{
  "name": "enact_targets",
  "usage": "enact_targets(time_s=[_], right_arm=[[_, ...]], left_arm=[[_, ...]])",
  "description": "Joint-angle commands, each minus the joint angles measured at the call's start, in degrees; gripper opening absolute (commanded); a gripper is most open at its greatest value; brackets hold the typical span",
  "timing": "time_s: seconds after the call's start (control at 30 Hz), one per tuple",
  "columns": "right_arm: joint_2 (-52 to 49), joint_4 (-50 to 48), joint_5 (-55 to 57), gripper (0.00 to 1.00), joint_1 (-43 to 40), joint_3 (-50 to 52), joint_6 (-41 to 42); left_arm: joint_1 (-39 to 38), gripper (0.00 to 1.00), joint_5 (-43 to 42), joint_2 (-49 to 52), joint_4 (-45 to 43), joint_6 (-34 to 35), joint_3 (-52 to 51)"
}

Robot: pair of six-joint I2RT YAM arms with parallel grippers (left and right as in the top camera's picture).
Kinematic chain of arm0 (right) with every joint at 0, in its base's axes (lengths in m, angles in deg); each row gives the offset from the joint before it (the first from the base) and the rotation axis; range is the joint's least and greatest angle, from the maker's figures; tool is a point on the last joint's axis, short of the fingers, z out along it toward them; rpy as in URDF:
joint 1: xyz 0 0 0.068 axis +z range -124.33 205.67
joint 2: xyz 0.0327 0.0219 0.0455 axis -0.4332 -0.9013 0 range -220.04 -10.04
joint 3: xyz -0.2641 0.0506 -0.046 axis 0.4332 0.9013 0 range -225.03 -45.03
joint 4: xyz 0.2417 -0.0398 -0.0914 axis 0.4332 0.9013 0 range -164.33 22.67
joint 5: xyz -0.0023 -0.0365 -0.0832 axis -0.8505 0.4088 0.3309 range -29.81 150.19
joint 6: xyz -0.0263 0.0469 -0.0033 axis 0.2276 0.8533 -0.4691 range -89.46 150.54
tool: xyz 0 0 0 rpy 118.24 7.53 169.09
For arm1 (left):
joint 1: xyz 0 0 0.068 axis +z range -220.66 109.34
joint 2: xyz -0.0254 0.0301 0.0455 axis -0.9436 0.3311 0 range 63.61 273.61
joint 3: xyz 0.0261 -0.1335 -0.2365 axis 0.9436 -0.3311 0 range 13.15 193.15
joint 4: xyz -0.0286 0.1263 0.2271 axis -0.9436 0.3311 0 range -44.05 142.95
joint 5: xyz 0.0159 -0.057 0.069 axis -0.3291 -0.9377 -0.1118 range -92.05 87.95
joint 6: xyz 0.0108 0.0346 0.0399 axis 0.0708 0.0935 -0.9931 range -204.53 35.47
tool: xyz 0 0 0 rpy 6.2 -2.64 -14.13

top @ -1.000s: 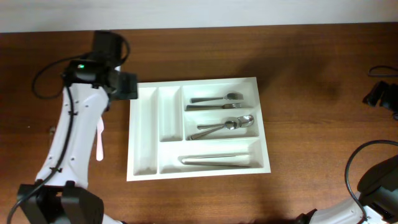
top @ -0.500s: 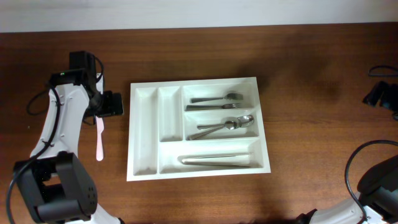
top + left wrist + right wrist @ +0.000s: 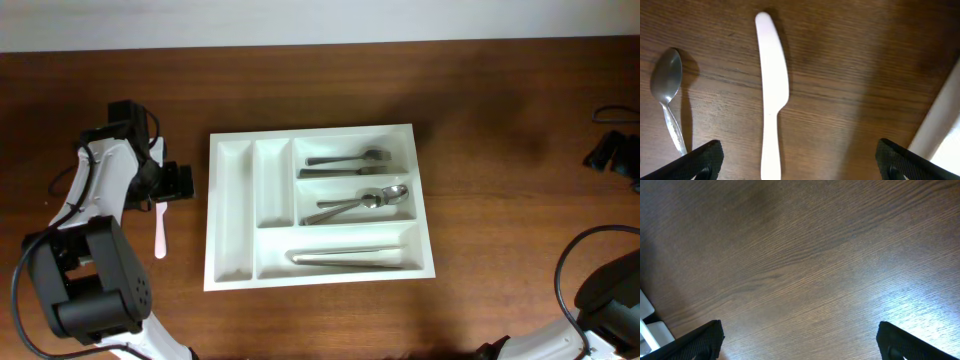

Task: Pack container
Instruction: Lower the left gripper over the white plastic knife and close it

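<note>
The container (image 3: 228,215) is a large white tray in the middle of the table. Its wide compartments hold metal forks (image 3: 350,160), spoons (image 3: 360,202) and knives (image 3: 350,258); both narrow ones are bare. A white plastic knife (image 3: 160,228) lies on the wood left of the tray. My left gripper (image 3: 172,185) hovers over its middle, open. In the left wrist view the white plastic knife (image 3: 772,90) runs between the spread fingers of the left gripper (image 3: 800,160), untouched, with a metal spoon (image 3: 667,85) to its left. My right gripper (image 3: 800,340) is open over bare wood.
The container's white edge (image 3: 946,135) shows at the right of the left wrist view. The right arm (image 3: 612,150) sits at the table's far right edge, with black cables below it. A white object (image 3: 650,327) shows at the lower left of the right wrist view.
My left arm swung from over the container's top left corner leftward and toward the front, ending above the white plastic knife. The right arm has not moved.
</note>
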Motion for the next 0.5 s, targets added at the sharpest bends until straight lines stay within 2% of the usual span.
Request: enact_targets(time_s=[0.0,0.47], right_arm=[[1.2,0.0,-0.7,0.99,0.0,0.3,0.3],[1.2,0.0,-0.7,0.99,0.0,0.3,0.3]], left_arm=[[0.9,0.99,-0.9,0.8,-0.3,-0.9,-0.6],[1.3,0.99,-3.0,0.8,-2.8,-1.0,-7.9]])
